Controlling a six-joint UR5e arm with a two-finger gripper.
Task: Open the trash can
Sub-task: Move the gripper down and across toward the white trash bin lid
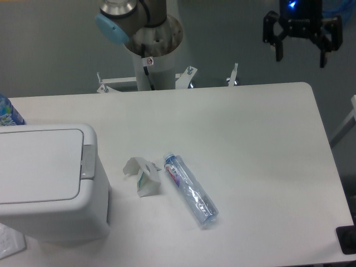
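The trash can (47, 183) is a large white boxy bin at the left front of the table, its flat lid down and a small grey latch tab (88, 162) on its right side. My gripper (301, 57) hangs high at the upper right, beyond the table's far edge and far from the bin. Its two black fingers (278, 49) point down, spread apart, with nothing between them.
A small white paper carton (143, 176) lies just right of the bin, and a clear plastic bottle (190, 189) lies beside it. The arm's white base column (151, 53) stands behind the table. A blue-labelled object (8, 113) shows at the left edge.
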